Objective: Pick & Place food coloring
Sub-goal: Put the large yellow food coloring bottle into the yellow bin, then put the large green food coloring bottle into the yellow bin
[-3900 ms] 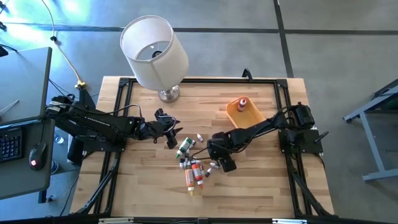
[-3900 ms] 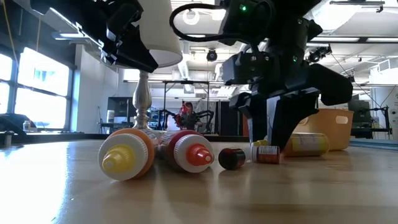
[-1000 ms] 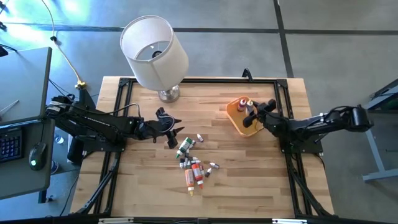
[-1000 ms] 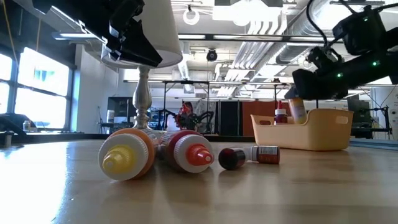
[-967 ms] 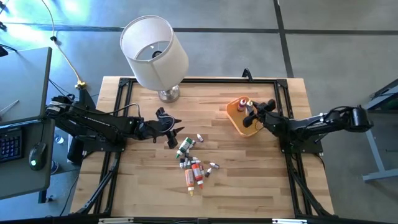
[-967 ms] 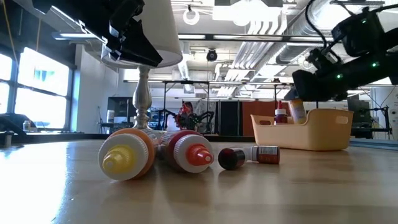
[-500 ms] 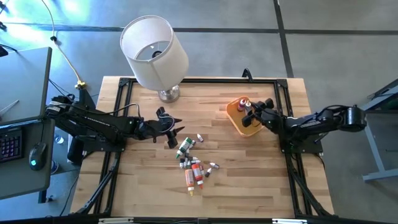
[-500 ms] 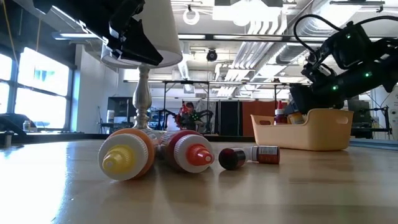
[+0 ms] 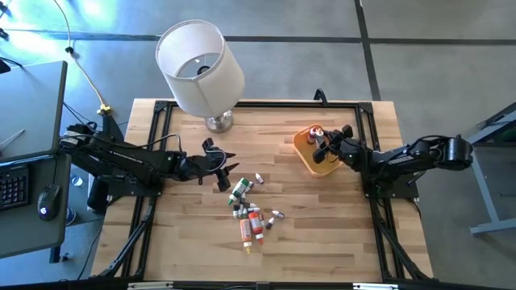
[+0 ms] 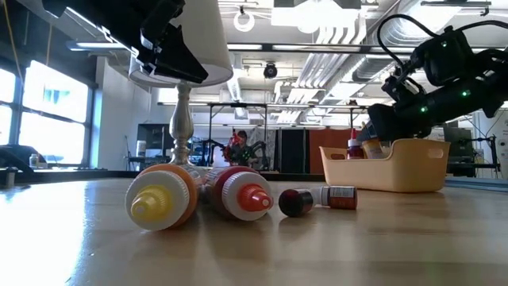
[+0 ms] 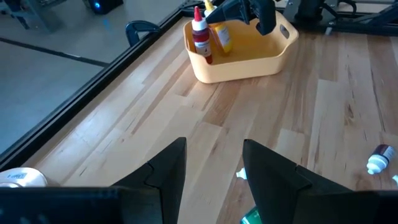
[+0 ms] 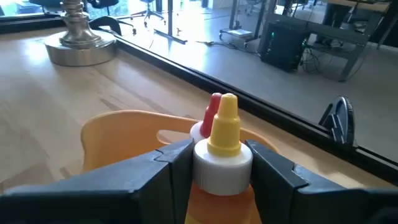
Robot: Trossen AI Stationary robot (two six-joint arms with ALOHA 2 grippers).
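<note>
right claw (image 9: 324, 147) has dipped lower into the orange bowl (image 9: 305, 157) since a second ago, its fingers closed around a yellow-capped bottle (image 12: 222, 155) beside a red-capped bottle (image 11: 199, 31). let go tilted, it may topple its neighbour. left claw (image 11: 211, 168) hangs half open, empty, near the loose bottles (image 9: 248, 213) on the worktop (image 9: 322, 234).

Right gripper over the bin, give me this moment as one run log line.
right gripper: shut on yellow-capped bottle, over orange bin | left gripper: waiting beside loose bottles | red-capped bottle: upright in bin
</note>
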